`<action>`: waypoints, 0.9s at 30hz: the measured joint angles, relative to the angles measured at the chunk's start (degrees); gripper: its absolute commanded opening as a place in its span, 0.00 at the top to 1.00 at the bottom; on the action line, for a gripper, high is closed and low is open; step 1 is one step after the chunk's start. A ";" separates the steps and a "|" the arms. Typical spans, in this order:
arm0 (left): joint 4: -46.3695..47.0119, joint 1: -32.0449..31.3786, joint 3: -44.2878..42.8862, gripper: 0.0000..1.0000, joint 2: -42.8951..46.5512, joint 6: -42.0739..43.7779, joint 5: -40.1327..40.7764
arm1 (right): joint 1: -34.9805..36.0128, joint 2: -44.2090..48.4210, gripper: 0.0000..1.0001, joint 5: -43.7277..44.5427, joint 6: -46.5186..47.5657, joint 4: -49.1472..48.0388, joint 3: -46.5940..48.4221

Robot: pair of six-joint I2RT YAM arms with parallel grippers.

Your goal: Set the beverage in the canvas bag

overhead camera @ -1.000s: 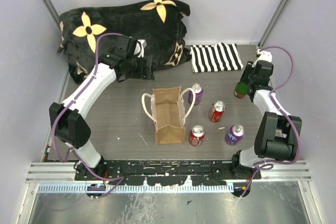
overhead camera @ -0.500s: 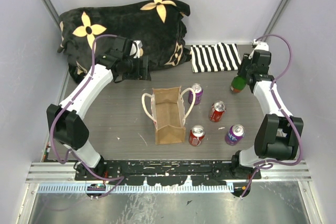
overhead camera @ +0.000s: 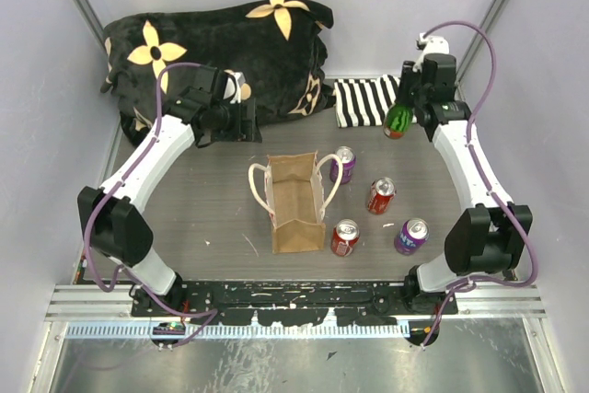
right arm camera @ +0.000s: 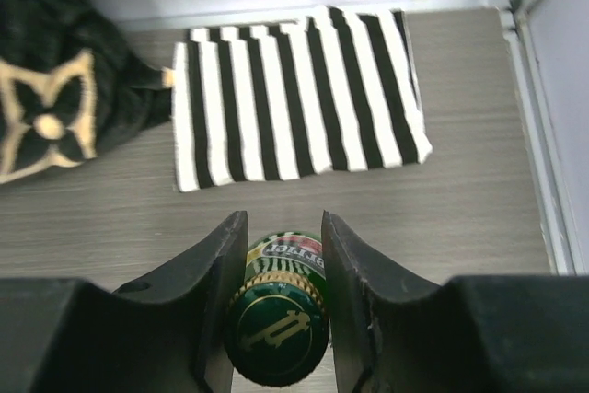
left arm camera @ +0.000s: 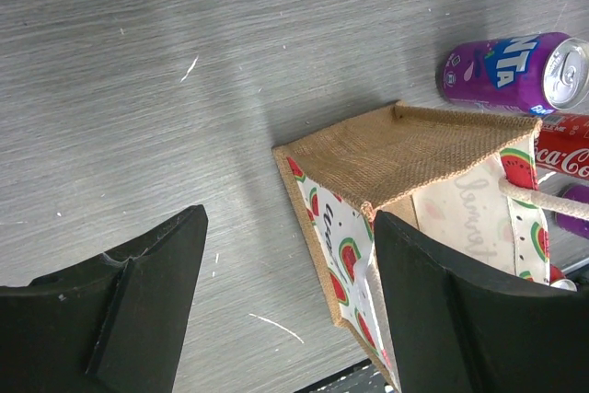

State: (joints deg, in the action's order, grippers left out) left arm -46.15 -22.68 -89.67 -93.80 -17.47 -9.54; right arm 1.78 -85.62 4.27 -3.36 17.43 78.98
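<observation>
Fingers (right arm camera: 216, 301) of the right gripper (overhead camera: 402, 117) are pressing against both sides of the green beverage bottle (right arm camera: 279, 329), closing on it just below its cap, so the bottle is sitting snugly between them with no gap showing. In the overhead view the bottle is hanging at the far right of the table (overhead camera: 212, 200), just beside the near edge of the striped cloth (overhead camera: 368, 100), and I cannot tell whether its base is touching the surface. The canvas bag (overhead camera: 294, 200) is standing upright and open-mouthed near the middle of the table, well apart from the bottle, its cream handles drooping outward to either side. The left gripper (overhead camera: 248, 120) is hovering beyond the bag's far end, in front of the black flowered cushion (overhead camera: 221, 52); its fingers (left arm camera: 138, 292) are spreading wide and holding nothing, with the bag's rim showing between them in the wrist view. A purple can (overhead camera: 342, 163) is standing just beside the bag's right side, and two red cans (overhead camera: 380, 195) (overhead camera: 345, 236) and another purple can (overhead camera: 411, 236) are resting to the right of the bag.
</observation>
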 measured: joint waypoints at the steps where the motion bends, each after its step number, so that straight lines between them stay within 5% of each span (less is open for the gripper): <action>1: -0.04 0.04 0.22 0.20 0.17 -0.13 0.00 | 0.96 -0.24 0.99 0.13 0.00 0.79 1.36; 14: 0.11 0.04 2.60 0.20 2.21 -0.37 0.02 | 14.82 -2.54 0.99 1.01 -0.20 7.65 17.90; 27: 0.46 1.05 6.25 0.20 5.22 -0.81 -0.20 | 33.29 -5.64 0.99 4.76 -0.22 11.69 22.18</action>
State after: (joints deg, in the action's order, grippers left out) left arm -45.69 -21.63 -83.42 -88.58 -18.28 -9.74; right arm 35.07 -91.26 9.04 -3.57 29.12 101.16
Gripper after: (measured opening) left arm 0.800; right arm 0.402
